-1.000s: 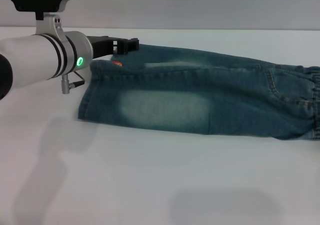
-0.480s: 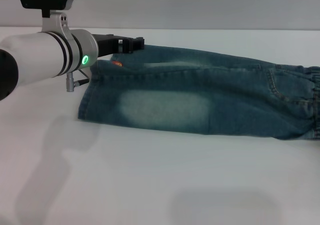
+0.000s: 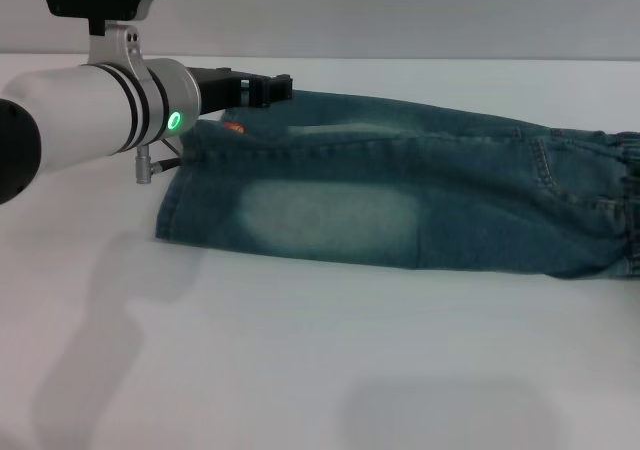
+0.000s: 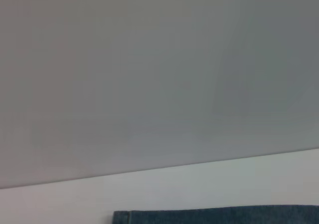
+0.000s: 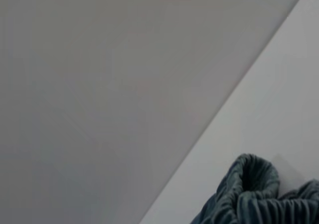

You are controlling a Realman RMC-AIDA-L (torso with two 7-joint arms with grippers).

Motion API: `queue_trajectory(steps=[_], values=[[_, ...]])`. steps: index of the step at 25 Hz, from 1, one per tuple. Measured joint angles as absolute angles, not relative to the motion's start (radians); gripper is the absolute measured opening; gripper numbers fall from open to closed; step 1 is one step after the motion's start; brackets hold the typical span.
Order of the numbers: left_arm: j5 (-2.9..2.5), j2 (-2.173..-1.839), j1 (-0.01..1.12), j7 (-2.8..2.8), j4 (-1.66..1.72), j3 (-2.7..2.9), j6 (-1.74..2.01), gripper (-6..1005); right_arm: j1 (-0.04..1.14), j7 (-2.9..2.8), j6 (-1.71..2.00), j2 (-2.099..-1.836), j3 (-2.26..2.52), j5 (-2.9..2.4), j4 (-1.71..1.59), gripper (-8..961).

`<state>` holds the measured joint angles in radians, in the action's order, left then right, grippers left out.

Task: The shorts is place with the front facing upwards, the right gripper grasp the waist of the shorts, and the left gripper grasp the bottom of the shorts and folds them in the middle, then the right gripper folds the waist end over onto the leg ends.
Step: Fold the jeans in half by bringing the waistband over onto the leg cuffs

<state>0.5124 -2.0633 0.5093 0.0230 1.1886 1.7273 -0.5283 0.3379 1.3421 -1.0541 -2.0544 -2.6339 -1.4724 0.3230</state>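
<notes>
Head view: denim shorts (image 3: 400, 205) are lying folded lengthwise on the white bench (image 3: 300, 370), one leg over the other.
Leg ends: pointing to the robot's left, hems flat (image 3: 175, 205).
Waist: ruffled band (image 3: 628, 210) lying at the far right, not yet folded over.
Left hand: hovering (image 3: 262, 91) by the far hem corner, gripping nothing; open or closed, cannot tell.
Right hand: not showing anywhere.
Progress: middle fold looking done; waist-over-legs fold remaining.
</notes>
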Motion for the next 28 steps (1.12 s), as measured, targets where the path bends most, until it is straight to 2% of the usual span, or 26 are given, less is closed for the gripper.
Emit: queue_trajectory(steps=[11, 16, 19, 28], values=[[0.512, -2.063, 0.508, 0.023, 1.186, 1.745, -0.499, 791, 0.355, 1.279, -1.018, -2.050, -2.635, -1.518, 0.352, 405], [0.512, -2.063, 0.510, 0.023, 1.168, 1.757, -0.478, 791, 0.354, 1.274, -1.063, -2.055, -2.634, -1.516, 0.379, 176], [0.512, -2.065, 0.512, 0.023, 1.149, 1.773, -0.448, 790, 0.360, 1.270, -1.115, -2.059, -2.640, -1.514, 0.400, 124], [0.513, -2.068, 0.511, 0.034, 1.095, 1.826, -0.354, 790, 0.404, 1.207, -1.251, -2.063, -2.642, -1.489, 0.450, 114]])
